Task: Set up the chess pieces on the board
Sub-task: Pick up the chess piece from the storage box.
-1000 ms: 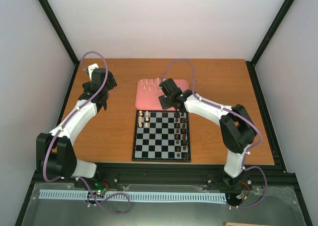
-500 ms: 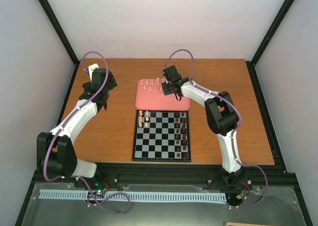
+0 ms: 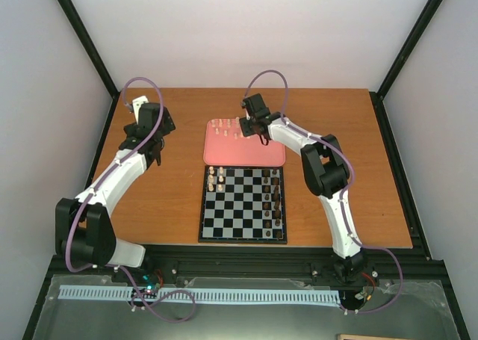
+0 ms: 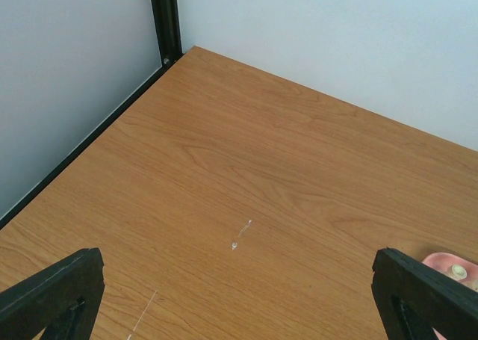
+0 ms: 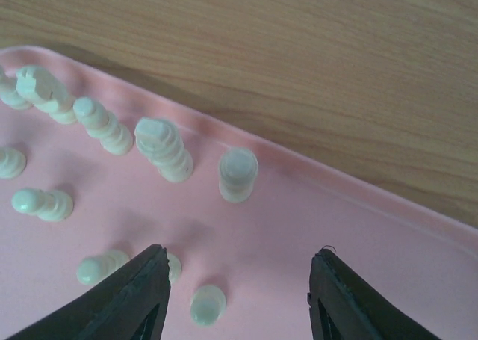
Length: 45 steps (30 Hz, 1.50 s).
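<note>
The board (image 3: 243,204) lies at the table's front centre, with a few cream chess pieces (image 3: 216,178) at its left edge and dark pieces along its right side. Several more cream chess pieces (image 5: 163,149) stand on the pink tray (image 3: 258,152) behind the board. My right gripper (image 5: 239,284) hangs open over the tray's far part (image 3: 252,128), with a small cream pawn (image 5: 206,304) between its fingers and a cream rook (image 5: 238,173) just ahead. My left gripper (image 4: 239,295) is open and empty over bare table at the far left (image 3: 149,134).
Dark brown pieces (image 3: 275,199) fill two columns on the board's right side. The black frame post (image 4: 166,19) and grey walls bound the table's far left corner. The tray's rim (image 5: 358,198) runs diagonally ahead of the right gripper.
My right arm has stretched from the board's far edge back over the pink tray, and its gripper now hangs above the cream pieces there. The left arm has not moved.
</note>
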Tool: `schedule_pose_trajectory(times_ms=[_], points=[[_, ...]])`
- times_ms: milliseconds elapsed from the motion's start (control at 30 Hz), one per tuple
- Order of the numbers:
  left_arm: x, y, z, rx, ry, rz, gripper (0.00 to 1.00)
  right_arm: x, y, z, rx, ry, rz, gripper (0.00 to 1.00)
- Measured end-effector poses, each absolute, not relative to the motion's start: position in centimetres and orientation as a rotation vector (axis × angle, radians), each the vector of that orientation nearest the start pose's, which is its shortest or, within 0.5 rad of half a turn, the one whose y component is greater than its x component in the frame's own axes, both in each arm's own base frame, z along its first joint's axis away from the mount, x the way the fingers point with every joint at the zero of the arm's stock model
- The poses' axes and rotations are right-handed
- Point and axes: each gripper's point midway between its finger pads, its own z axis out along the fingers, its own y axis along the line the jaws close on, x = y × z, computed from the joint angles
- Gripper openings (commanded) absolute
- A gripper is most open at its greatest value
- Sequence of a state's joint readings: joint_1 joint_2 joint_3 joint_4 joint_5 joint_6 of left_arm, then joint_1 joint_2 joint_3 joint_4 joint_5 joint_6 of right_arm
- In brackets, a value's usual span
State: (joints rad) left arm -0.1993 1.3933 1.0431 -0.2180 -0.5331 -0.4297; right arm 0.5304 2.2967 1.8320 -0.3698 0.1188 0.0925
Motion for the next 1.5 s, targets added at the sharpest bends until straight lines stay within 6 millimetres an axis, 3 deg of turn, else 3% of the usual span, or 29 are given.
schedule_pose_trajectory(times_ms=[400, 900, 1200, 1433, 1500], points=[[42.5, 0.4, 22.1, -0.532, 1.999, 0.201, 1.00, 55.9, 29.1, 7.0, -0.441, 2.331, 0.152, 0.53], [42.5, 0.6, 22.2, -0.537, 1.994, 0.217, 1.00, 55.9, 29.4, 7.7, -0.447, 2.321, 0.188, 0.53], [42.5, 0.6, 22.2, -0.537, 1.994, 0.217, 1.00, 56.1, 30.4, 12.5, -0.449, 2.238, 0.274, 0.53], [42.5, 0.6, 22.2, -0.537, 1.994, 0.217, 1.00, 57.6, 32.4, 19.0, -0.487, 2.125, 0.362, 0.52], [42.5, 0.6, 22.2, -0.537, 1.994, 0.217, 1.00, 57.8, 32.7, 20.0, -0.488, 2.106, 0.374, 0.52]])
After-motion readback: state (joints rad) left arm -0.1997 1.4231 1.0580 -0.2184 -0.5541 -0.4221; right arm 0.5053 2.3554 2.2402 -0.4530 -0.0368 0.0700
